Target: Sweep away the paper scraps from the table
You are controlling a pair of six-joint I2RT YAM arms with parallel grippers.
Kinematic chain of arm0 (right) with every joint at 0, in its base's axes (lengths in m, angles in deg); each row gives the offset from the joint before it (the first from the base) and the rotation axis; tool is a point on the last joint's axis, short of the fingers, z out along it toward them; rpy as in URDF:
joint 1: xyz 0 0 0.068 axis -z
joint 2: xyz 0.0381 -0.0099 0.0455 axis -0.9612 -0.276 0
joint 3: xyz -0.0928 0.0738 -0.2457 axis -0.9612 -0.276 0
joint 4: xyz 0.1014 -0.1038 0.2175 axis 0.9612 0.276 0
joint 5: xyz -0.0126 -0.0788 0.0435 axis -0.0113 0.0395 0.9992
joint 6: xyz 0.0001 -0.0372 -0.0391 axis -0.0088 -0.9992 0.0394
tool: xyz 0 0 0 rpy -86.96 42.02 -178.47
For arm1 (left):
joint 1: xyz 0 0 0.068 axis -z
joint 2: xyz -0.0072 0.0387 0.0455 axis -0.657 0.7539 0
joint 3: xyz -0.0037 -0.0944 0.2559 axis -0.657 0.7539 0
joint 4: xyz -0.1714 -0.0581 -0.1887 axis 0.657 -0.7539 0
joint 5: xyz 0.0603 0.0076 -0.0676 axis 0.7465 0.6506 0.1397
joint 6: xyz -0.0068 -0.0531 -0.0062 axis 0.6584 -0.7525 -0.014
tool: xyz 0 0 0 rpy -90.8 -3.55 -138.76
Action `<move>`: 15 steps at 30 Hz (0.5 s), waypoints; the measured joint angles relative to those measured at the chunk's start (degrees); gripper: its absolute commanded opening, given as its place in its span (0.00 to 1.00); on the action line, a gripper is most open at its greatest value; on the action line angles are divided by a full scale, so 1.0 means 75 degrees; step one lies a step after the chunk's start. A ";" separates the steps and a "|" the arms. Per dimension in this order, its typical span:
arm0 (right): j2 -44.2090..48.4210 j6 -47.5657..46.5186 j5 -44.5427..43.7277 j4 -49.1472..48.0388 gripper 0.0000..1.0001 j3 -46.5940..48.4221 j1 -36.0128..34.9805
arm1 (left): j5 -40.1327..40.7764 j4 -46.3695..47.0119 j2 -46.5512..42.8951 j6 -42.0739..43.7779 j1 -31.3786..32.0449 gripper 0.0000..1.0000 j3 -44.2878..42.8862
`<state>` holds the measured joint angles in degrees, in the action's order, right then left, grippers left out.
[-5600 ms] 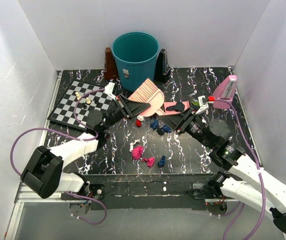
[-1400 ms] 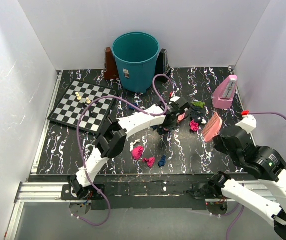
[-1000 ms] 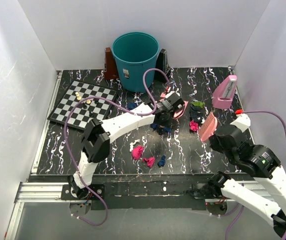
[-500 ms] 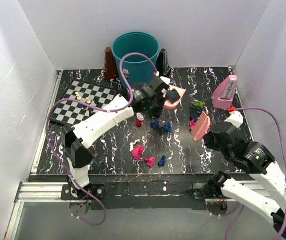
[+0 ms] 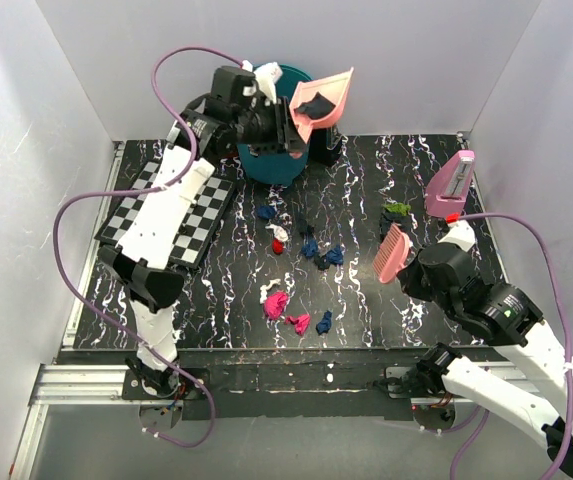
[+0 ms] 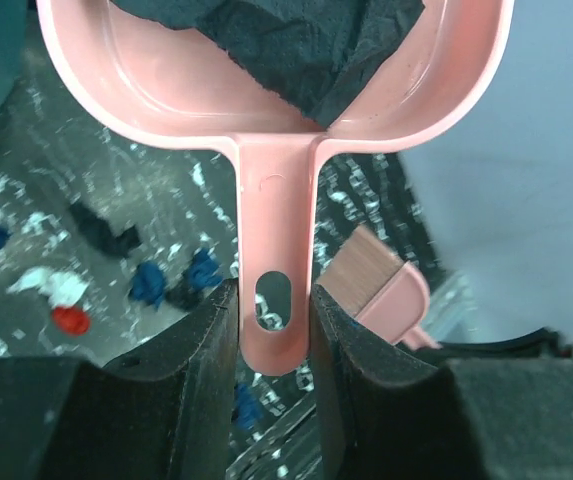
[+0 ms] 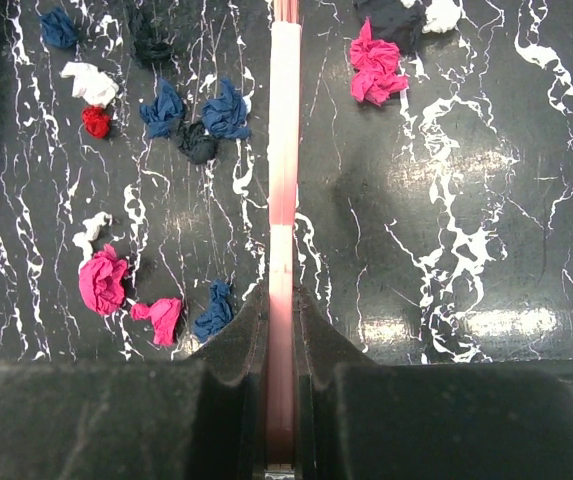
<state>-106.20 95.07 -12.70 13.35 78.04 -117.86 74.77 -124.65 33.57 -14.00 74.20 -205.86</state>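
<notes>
Okay, my left gripper (image 6: 274,300) is clamped on the handle of the pink plastic dustpan (image 6: 166,80), held high beside the rim of the round teal bin (image 5: 269,165). A dark crumpled paper wad (image 6: 306,40) sits in the pan. My right gripper (image 7: 279,305) is pinched tight on the pink hand brush (image 7: 284,150), edge-on above the black marble-veined table (image 5: 366,300). The paper scraps (image 7: 196,115), blue, magenta, red, white and green, lie scattered mid-table, between bin and arm bases.
</notes>
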 measured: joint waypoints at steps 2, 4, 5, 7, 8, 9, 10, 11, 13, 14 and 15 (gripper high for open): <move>-0.0032 -0.0015 0.0017 -0.0017 0.01 -0.0003 0.0000 | -0.0935 0.0586 0.0248 -0.0527 -0.0527 0.20 0.0017; -0.0038 -0.0020 0.0052 -0.0044 0.01 -0.0006 0.0000 | -0.1655 0.1279 0.0455 -0.1078 -0.0842 0.20 0.0262; -0.0038 -0.0020 0.0073 -0.0055 0.01 -0.0006 0.0000 | -0.2052 0.1722 0.0586 -0.1469 -0.1148 0.20 0.0458; -0.0035 -0.0020 0.0102 -0.0061 0.01 -0.0006 0.0000 | -0.2754 0.2661 0.0892 -0.2314 -0.1512 0.20 0.0793; -0.0035 -0.0020 0.0117 -0.0064 0.01 -0.0015 0.0000 | -0.3162 0.3401 0.1102 -0.2967 -0.1711 0.20 0.1043; -0.0035 -0.0020 0.0119 -0.0070 0.01 -0.0029 0.0000 | -0.3395 0.3969 0.1233 -0.3453 -0.1827 0.20 0.1268; -0.0026 -0.0020 0.0122 -0.0085 0.01 -0.0064 0.0000 | -0.3646 0.4715 0.1367 -0.4065 -0.1964 0.20 0.1582; -0.0023 -0.0020 0.0119 -0.0087 0.01 -0.0096 0.0000 | -0.3838 0.5525 0.1480 -0.4709 -0.2081 0.20 0.1944; -0.0023 -0.0020 0.0122 -0.0064 0.01 -0.0122 0.0000 | -0.4109 0.6953 0.1716 -0.5951 -0.2238 0.21 0.2527; -0.0020 -0.0020 0.0119 -0.0067 0.01 -0.0122 0.0000 | -0.4220 0.7498 0.1880 -0.6478 -0.2276 0.22 0.2620; -0.0006 -0.0017 0.0119 -0.0067 0.01 -0.0122 0.0000 | -0.4307 0.8014 0.2025 -0.6945 -0.2288 0.22 0.2632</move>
<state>-106.25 94.93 -11.80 12.85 77.12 -117.86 42.47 -64.54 48.76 -66.09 57.04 -186.13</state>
